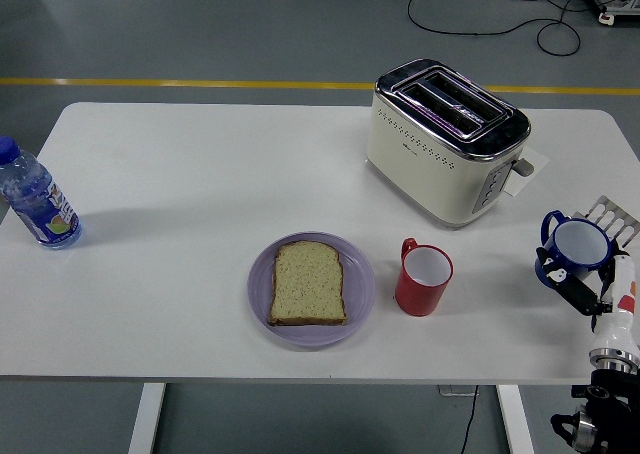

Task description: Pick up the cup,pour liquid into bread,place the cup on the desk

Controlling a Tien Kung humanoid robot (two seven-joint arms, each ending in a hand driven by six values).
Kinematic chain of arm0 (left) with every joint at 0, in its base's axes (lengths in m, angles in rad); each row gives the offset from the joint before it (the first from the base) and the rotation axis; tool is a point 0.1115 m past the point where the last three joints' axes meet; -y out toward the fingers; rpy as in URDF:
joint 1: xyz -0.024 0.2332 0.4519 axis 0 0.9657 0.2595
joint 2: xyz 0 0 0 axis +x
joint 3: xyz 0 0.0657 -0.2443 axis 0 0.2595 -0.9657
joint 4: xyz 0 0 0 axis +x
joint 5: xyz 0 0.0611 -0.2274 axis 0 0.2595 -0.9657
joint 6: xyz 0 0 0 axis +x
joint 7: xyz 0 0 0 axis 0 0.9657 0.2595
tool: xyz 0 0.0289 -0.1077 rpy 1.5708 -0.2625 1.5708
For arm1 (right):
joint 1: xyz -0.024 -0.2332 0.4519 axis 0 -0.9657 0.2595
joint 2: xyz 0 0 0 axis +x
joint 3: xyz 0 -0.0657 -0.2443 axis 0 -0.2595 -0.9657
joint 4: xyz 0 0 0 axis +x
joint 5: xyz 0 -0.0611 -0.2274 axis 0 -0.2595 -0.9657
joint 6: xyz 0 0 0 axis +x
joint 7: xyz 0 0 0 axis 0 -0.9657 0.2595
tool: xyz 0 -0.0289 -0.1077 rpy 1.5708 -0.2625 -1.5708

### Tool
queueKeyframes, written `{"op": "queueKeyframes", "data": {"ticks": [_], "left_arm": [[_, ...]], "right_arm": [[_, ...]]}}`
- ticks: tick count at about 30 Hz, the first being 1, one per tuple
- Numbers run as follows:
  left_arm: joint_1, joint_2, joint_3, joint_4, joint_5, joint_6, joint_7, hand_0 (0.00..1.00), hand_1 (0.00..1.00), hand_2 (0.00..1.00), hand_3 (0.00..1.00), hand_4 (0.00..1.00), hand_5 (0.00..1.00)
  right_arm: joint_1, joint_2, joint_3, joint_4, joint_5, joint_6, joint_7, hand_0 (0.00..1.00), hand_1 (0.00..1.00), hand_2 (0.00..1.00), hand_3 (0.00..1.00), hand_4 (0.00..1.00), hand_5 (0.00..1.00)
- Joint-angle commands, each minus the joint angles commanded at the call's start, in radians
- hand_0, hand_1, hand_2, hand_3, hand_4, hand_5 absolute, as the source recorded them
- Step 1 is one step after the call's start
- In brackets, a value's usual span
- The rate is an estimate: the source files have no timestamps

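At the lower right of the frame the right hand (585,284) is closed around a blue cup (577,246), held upright; whether its base touches the worktop (180,174) is hard to judge. Left of it stands a red mug (424,277), then bread (308,283) on a purple plate (362,292). A toaster (445,139) sits upper right, a water bottle (34,198) far left.

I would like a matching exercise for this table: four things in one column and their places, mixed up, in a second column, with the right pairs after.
Things:
1. bottle
2. toaster
3. bread
4. blue cup

Places:
A. on the purple plate
B. in the right hand
C. at the table's left edge
D. at the far right, behind the red cup

Pairs: 1-C, 2-D, 3-A, 4-B
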Motion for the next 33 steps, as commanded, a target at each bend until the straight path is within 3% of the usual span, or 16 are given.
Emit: {"op": "queueKeyframes", "data": {"ticks": [16, 33], "left_arm": [[-0.001, 0.000, 0.001, 0.000, -0.001, -0.001, 0.001, 0.650, 0.613, 0.609, 0.527, 0.303, 0.741], [-0.002, 0.000, 0.004, -0.001, -0.001, -0.001, 0.001, 0.649, 0.613, 0.607, 0.527, 0.302, 0.740]], "right_arm": [[0.018, 0.010, -0.052, -0.089, 0.032, 0.000, -0.001, 0.470, 0.447, 0.556, 0.538, 0.485, 0.002], [0.024, 0.005, -0.080, -0.092, 0.001, 0.078, -0.016, 0.453, 0.445, 0.560, 0.540, 0.511, 0.002]]}}
